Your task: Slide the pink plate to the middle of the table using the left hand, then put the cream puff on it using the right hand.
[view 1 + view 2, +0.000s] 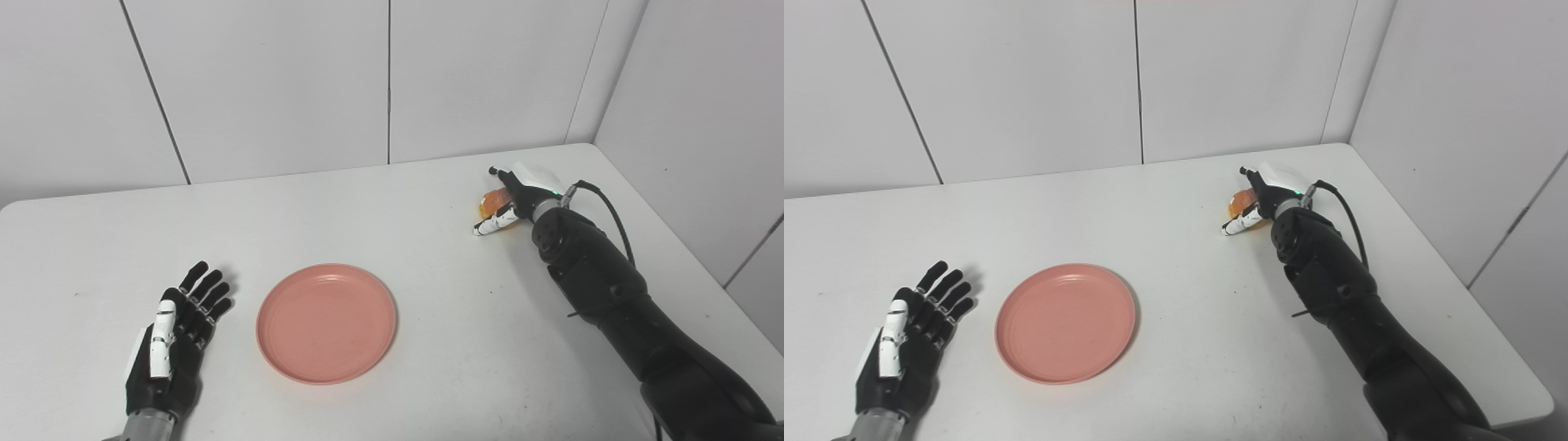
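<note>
Left eye view: pink plate (326, 323) lying flat near the front edge of the white bench (429, 257), empty. Left hand (174, 334) resting beside it, apart, fingers spread, holding nothing.

Right eye view: right hand (1258, 199) near the far right corner, fingers still open around the cream puff (1240, 203), low over the bench.

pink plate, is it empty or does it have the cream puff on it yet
Empty. The pink plate shows only its bare inside; the cream puff is far off to the right, at the right hand.
</note>
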Action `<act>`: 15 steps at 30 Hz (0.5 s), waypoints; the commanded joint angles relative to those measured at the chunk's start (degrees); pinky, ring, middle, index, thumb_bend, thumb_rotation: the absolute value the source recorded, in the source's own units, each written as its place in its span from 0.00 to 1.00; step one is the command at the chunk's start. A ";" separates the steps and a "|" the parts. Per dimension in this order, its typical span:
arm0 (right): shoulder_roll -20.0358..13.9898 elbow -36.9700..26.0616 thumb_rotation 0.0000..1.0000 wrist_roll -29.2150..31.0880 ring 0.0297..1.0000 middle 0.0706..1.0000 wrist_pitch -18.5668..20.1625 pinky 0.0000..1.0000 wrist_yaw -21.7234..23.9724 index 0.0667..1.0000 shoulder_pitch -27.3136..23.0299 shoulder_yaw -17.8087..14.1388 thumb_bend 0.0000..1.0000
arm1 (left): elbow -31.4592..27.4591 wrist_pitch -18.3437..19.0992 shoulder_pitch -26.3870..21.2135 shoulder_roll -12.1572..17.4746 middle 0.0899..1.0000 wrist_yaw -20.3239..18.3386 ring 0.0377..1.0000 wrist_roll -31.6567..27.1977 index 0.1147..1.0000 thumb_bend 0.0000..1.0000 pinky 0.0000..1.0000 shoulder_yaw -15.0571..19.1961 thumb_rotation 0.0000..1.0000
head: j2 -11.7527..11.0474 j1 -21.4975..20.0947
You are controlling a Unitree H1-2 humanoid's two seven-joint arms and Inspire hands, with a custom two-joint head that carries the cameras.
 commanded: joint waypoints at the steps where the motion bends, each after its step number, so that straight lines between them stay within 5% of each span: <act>1: -0.33 0.34 0.11 -0.45 0.38 0.47 0.14 0.30 -2.87 0.79 -3.16 -0.72 0.75 | -0.08 0.12 0.08 0.33 0.88 -0.22 0.88 -0.03 0.85 0.44 0.90 -0.20 1.00 | -0.01 0.07; 4: -0.75 2.94 0.02 -0.38 0.36 0.44 -1.17 0.30 -4.33 0.70 -3.79 -0.18 0.60 | -0.14 0.09 0.12 0.40 0.88 -0.12 0.88 0.26 0.85 0.45 0.90 -0.28 1.00 | -0.02 0.08; 5: -0.87 3.37 0.01 -0.20 0.33 0.44 -1.48 0.29 -4.57 0.54 -3.86 -0.13 0.55 | -0.17 0.09 0.13 0.42 0.87 -0.08 0.88 0.30 0.84 0.45 0.90 -0.31 1.00 | -0.02 0.08; 15: -1.74 1.81 0.00 1.39 0.30 0.39 -2.71 0.26 -4.16 0.50 -2.81 -0.08 0.52 | -0.02 0.29 -0.05 0.41 0.88 -0.11 0.88 0.03 0.85 0.45 0.90 -0.32 1.00 | 0.24 0.22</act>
